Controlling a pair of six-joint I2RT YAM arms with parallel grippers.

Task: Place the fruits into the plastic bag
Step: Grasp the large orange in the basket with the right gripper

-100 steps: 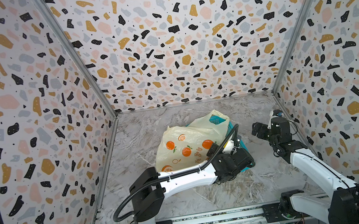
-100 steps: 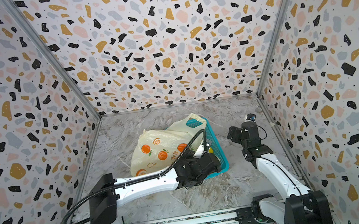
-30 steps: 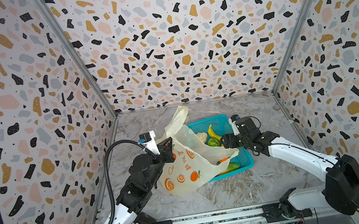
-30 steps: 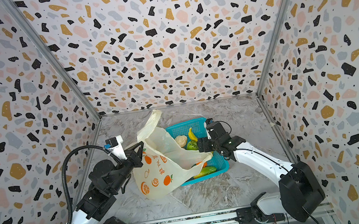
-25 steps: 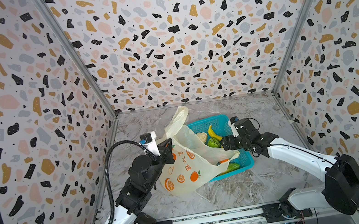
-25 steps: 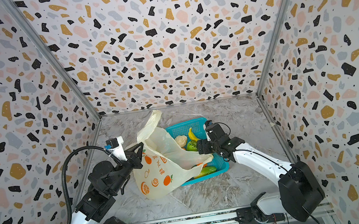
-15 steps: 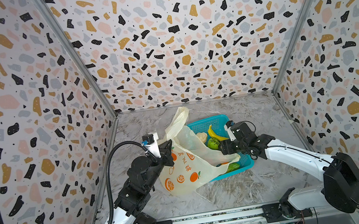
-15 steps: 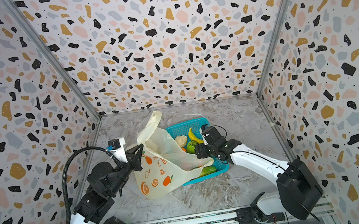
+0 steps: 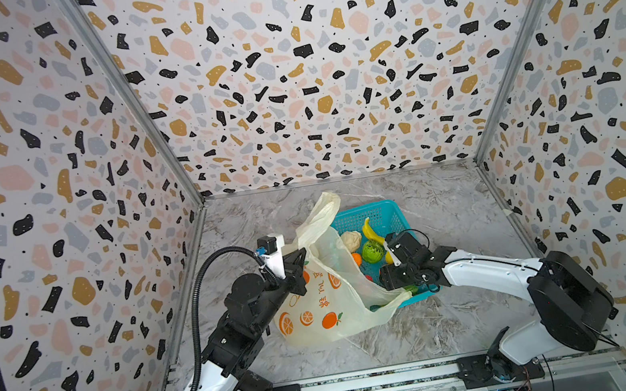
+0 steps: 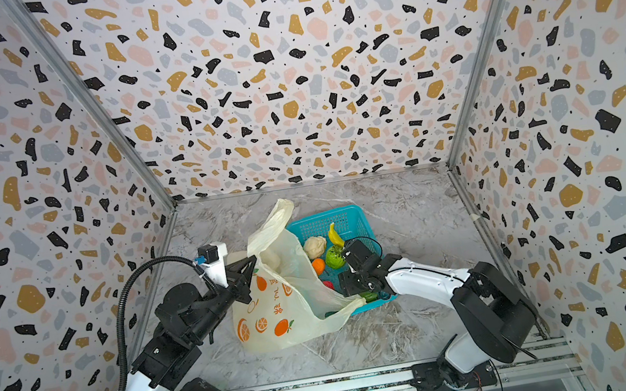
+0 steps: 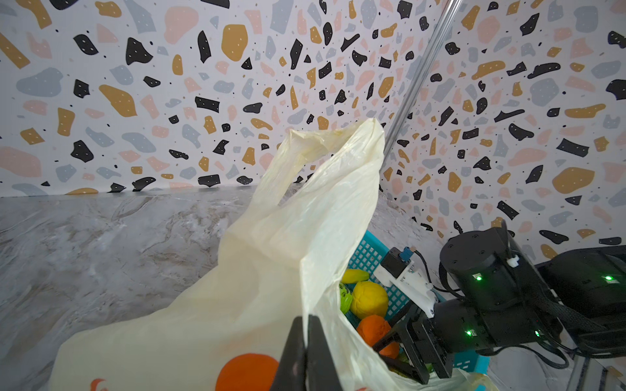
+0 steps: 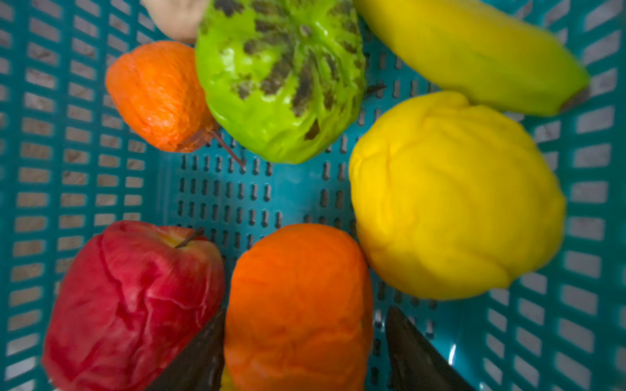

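Left end effector (image 11: pixel 306 352) pinched shut on bag (image 11: pixel 271 270) rim. Right end effector (image 12: pixel 305 313) straddles orange (image 12: pixel 298 287), jaws open, ungripped. Fruits (image 9: pixel 372 250) all in basket (image 9: pixel 364 214), bag's 2 o'clock; none seen bagged.

— Can you make out the tips of the right gripper (image 12: pixel 305 309) from above?
— No. In both top views the gripper's own body hides them, and the thin pale-yellow plastic bag (image 9: pixel 332 307) drapes over the near corner of the teal perforated plastic basket (image 9: pixel 364 214).
— The red apple-shaped toy fruit (image 12: pixel 135 304)?
— Just a sliver from above. In the right wrist view the picture's edge cuts it, and the large orange toy fruit (image 12: pixel 298 287) beside it.
— The beige knobbly ball (image 12: pixel 176 17)?
— Cropped there too, and blurred. The long green toy fruit (image 9: pixel 411 289) lies mostly under the right arm.
— Anything inside the bag?
— Can't tell.
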